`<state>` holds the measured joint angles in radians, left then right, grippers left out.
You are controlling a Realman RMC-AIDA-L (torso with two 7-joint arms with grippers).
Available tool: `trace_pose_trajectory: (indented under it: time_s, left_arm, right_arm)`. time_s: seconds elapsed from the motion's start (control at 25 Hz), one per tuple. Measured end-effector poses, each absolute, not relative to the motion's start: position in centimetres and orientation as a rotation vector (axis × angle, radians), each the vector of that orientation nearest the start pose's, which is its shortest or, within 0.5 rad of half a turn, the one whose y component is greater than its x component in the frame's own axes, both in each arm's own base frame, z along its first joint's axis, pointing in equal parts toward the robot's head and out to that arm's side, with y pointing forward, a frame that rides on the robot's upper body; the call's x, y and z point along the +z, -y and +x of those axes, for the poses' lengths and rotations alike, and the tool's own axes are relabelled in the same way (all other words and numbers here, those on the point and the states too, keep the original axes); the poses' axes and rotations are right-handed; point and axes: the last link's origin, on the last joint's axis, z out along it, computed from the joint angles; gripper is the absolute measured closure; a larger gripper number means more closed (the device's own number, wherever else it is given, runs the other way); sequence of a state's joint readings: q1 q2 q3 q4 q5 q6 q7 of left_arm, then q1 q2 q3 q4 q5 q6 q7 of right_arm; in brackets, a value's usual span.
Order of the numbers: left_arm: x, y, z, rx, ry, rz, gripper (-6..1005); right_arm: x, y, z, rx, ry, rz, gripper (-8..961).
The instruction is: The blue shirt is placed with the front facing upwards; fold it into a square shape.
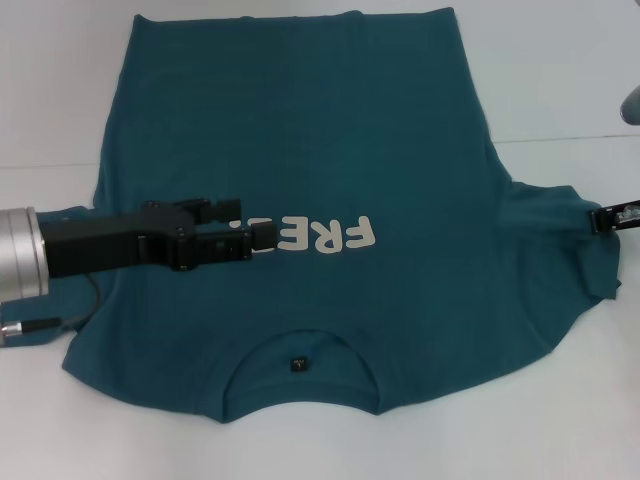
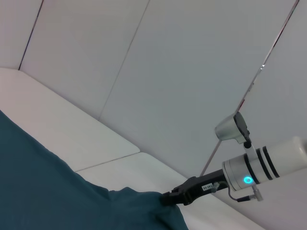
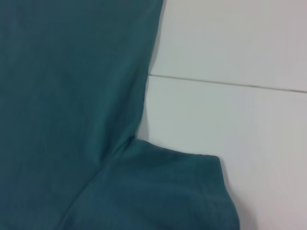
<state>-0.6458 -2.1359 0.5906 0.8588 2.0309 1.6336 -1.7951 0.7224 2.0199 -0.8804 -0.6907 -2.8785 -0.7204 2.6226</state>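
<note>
Blue shirt: only head view shows lettering.

blue shirt | white chest lettering "fre", upside down, rest hidden

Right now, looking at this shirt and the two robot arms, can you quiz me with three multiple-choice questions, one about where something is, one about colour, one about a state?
1. Where is the left gripper?
A. Over the shirt's chest, at the lettering
B. Off the table
C. At the hem

2. What colour is the lettering on the blue shirt?
A. Yellow
B. White
C. Black

3. How does the shirt lie?
A. Folded into a square
B. Rolled up
C. Spread out flat, not yet folded

Answers:
1 A, the head view shows it reaching in from the robot's left and covering the end of the lettering.
2 B, the letters are white on teal-blue cloth.
3 C, body and both sleeves lie open, with the right gripper at the sleeve on the robot's right.
</note>
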Motion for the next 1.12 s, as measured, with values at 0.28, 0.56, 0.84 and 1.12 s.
trace_pose_trajectory:
  time_s: [0.28,0.56,0.84,1.12]
  left_arm:
    - [2.3,-36.2,-20.1,-0.86,0.88,-2.686,123]
    - [2.3,-36.2,-20.1,-0.862,0.881,-2.686,124]
    - [2.4,-36.2,-20.0,-0.875,0.883,-2.683,124]
    - [2.5,-36.2,-20.0,-0.882,0.88,-2.68,125]
  right_arm:
    - [5.6,-43.8,32.6,-0.192,-1.178,-1.805,911]
    - [5.5,-43.7,32.6,-0.194,-1.173,-1.802,893]
    - [6.0,-43.9,32.6,-0.177,-1.165,-1.781,701]
    - [7.0,-44.3,31.5,-0.165,-1.171,-1.786,547]
